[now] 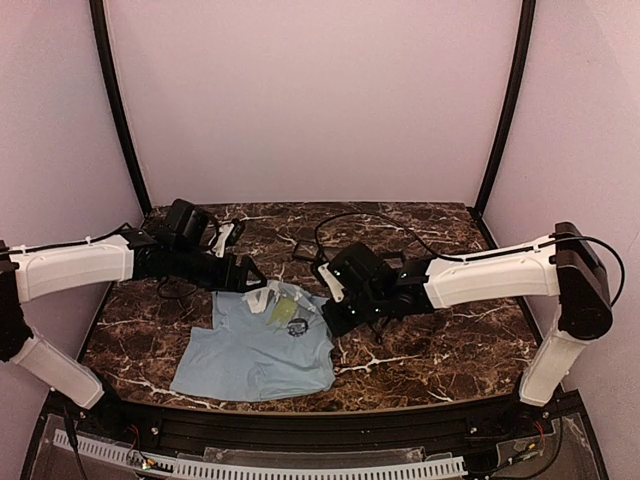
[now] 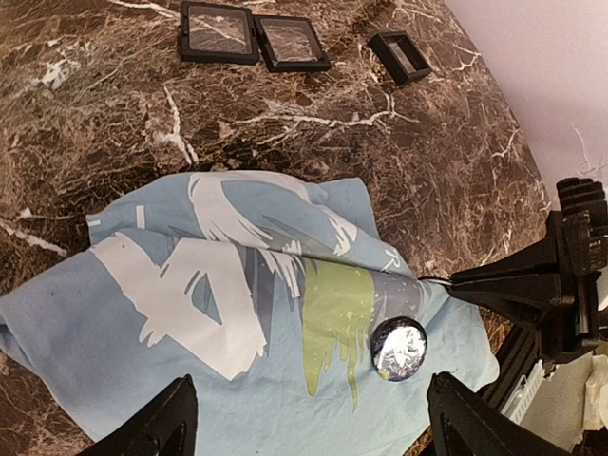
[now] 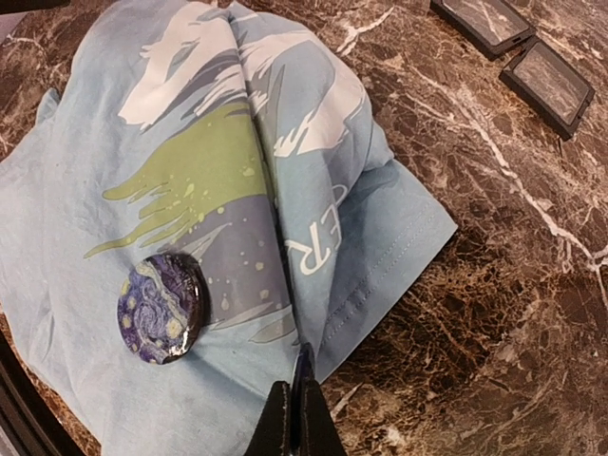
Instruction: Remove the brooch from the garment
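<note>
The brooch (image 3: 160, 306) is not yet off the shirt (image 3: 399, 237), ten o'clock of your right gripper (image 3: 296, 399), closed at the hem. Your left gripper (image 2: 309, 423) hangs wide open, empty.

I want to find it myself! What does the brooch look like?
Find the light blue shirt on the dark marble table. Beside its yellow-green splash sits the brooch, a small round shiny badge with blue and yellow swirls. The black trays nearby are square and off the shirt.
</note>
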`<state>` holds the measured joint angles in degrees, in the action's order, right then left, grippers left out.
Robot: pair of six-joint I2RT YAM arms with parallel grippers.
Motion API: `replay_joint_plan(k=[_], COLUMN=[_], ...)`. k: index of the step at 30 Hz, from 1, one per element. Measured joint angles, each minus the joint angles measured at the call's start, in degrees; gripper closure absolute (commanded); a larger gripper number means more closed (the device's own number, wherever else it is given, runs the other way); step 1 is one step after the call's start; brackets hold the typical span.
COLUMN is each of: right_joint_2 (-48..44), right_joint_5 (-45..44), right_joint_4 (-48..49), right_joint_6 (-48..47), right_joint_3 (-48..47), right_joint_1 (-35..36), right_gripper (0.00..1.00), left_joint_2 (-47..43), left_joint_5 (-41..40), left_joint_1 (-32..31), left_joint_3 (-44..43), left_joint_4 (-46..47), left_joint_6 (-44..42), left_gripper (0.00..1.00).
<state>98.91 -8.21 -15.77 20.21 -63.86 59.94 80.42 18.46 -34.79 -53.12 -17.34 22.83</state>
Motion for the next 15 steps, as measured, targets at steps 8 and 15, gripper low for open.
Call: replay_joint_plan(k=[8,15], right_joint_2=[-6.6,-12.6], right_joint_5=[2.4,7.3], right_joint_4=[6.4,18.8], right_joint_6=[2.7,4.1], right_joint_3=[2.7,9.4], right_joint_1=[-4.0,-7.1], right_gripper=[1.0,1.0], left_joint_2=[7.3,14.4], left_joint_5=[3.1,9.0], left_joint_1=[0.0,0.0], left_joint_3=[-15.5,-27.4], left_joint_4=[-9.0,-11.8], left_joint_6=[-9.3,-16.1], left_gripper=[0.12,0.11])
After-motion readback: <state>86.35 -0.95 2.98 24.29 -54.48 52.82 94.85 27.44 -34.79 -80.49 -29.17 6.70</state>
